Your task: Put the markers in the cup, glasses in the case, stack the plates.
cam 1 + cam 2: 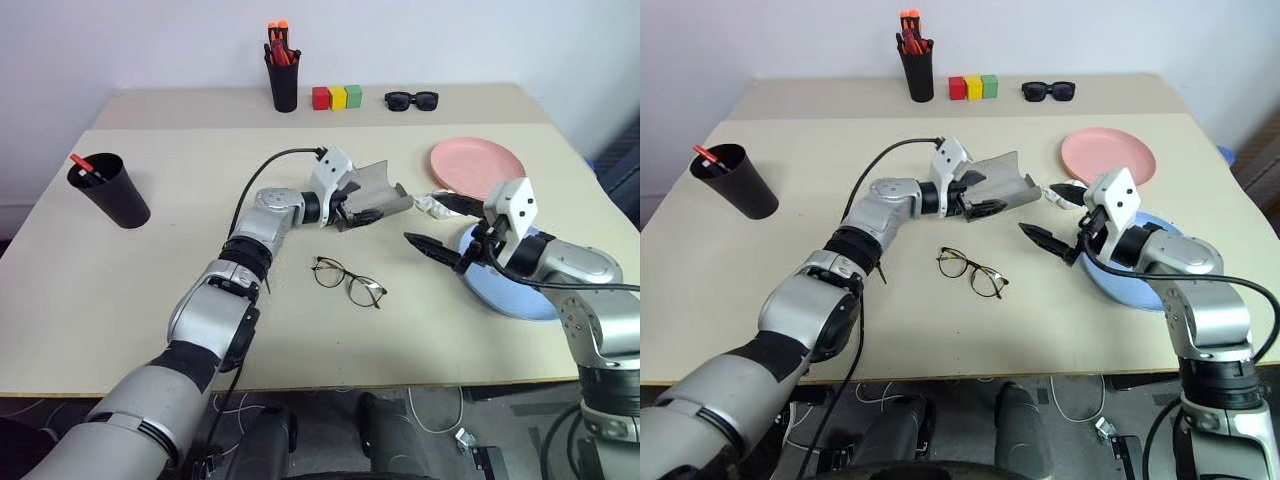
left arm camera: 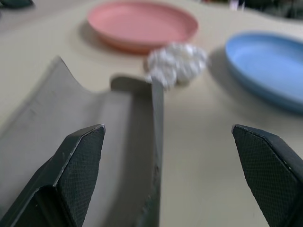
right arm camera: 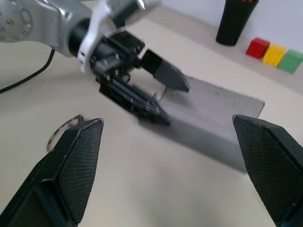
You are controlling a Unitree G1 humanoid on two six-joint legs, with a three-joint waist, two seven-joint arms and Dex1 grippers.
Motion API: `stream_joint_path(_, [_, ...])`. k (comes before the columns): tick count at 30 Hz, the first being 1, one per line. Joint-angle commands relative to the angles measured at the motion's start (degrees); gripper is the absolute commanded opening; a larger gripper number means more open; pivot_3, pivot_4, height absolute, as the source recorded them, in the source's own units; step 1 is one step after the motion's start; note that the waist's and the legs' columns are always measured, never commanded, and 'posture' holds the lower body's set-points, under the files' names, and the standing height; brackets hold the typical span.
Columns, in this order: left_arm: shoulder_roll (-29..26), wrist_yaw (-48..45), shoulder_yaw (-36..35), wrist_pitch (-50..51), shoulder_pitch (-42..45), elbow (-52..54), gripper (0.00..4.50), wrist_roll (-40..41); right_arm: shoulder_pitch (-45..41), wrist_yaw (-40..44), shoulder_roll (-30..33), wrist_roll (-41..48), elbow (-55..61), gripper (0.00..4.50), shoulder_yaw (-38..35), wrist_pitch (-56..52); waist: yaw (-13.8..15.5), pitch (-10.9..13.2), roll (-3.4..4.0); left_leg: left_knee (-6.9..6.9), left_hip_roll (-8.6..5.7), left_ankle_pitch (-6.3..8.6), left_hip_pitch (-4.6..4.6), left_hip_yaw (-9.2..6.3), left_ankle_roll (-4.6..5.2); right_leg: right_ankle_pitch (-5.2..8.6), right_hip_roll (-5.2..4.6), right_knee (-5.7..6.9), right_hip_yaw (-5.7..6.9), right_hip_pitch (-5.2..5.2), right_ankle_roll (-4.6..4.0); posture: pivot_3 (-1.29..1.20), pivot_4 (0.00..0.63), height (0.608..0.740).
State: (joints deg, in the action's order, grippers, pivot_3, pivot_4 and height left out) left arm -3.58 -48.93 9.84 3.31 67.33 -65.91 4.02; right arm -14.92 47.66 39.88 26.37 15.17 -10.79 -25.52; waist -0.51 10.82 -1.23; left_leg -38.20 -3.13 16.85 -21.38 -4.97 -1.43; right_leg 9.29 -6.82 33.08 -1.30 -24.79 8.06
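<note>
The grey case lies open at the table's middle. My left gripper is open at its near end, with one wall of the case between its fingers. The wire-framed glasses lie on the table just in front of the case. My right gripper hovers open to the right of the case, over the light blue plate. The pink plate lies behind it. The black cup stands far left with a red marker in it.
A crumpled white wad lies between the case and the pink plate. At the back stand a black holder of orange-red pens, three coloured blocks and black sunglasses. A black cable trails from my left wrist.
</note>
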Motion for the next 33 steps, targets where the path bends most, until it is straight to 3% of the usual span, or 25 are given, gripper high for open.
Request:
stream_joint_path(1, [0.9,2.3,1.2,-1.1,3.1,-3.1,3.89,-4.1,1.0,-0.7,1.4,1.0,3.2,4.5,-3.2,0.2,0.0,0.0,0.0,-0.01,0.0,0.0,0.0,0.0,0.0,0.0,0.0,0.0,0.0,0.01,0.01,0.0,0.15,0.74])
stream_joint_path(3, [1.4,1.6,1.1,-0.9,3.4,-4.1,3.11,-5.0,1.4,-1.3,1.3,1.8,3.8,4.5,-4.0,-0.4,-0.1,0.0,0.0,-0.02,0.0,0.0,0.0,0.0,0.0,0.01,0.0,0.0,0.0,0.0,0.01,0.0,0.15,0.74])
stream_joint_path(9, [1.3,-0.7,0.3,-0.1,3.6,-4.4,0.03,-6.1,2.3,-2.4,1.3,1.3,4.6,4.5,-3.9,-0.1,0.0,0.0,0.0,-0.01,0.0,0.0,0.0,0.0,0.0,0.01,0.0,0.01,0.0,0.0,0.02,0.0,0.15,0.74])
stream_joint_path(14, [-3.8,-3.2,-1.1,-1.7,3.8,-2.3,0.03,-6.4,1.7,-2.5,1.0,1.1,4.0,4.5,-3.1,0.4,-0.3,0.0,0.0,-0.01,0.01,0.0,0.02,0.0,0.0,0.01,0.0,0.03,-0.01,0.0,0.02,0.0,0.15,0.74])
stream_joint_path(25, [-25.2,-34.0,-1.2,-9.8,-4.6,6.6,0.03,-3.9,-1.4,-1.3,0.5,0.6,1.0,4.5,0.0,1.8,-0.2,0.0,0.02,0.02,0.02,0.0,-0.02,0.01,0.0,0.01,0.01,0.07,-0.01,-0.09,0.01,0.0,0.15,0.74])
stream_joint_path(29, [-28.0,-40.2,-1.1,-15.2,-7.2,6.2,0.03,-4.0,-2.4,-1.0,0.4,0.8,0.3,4.5,0.8,1.8,0.3,0.0,0.01,-0.03,0.01,0.0,-0.07,-0.02,0.0,0.01,0.01,0.07,0.0,-0.07,0.0,0.0,0.15,0.74])
stream_joint_path(31, [-29.2,-42.9,-1.7,-23.3,-9.5,7.2,0.03,-0.9,-2.6,-0.9,0.4,0.9,0.4,4.5,1.0,1.7,0.2,0.0,0.01,-0.04,0.01,0.0,-0.07,-0.01,0.0,0.01,0.01,0.07,0.0,-0.06,0.0,0.0,0.15,0.74])
stream_joint_path(33, [-29.9,-43.6,-0.8,-18.5,-9.7,8.3,0.03,3.9,-2.5,-0.8,0.6,0.9,0.5,4.5,1.0,1.6,0.0,0.0,0.01,-0.02,0.03,0.0,-0.05,-0.02,0.0,0.01,0.01,0.08,0.0,-0.07,-0.01,0.0,0.15,0.74])
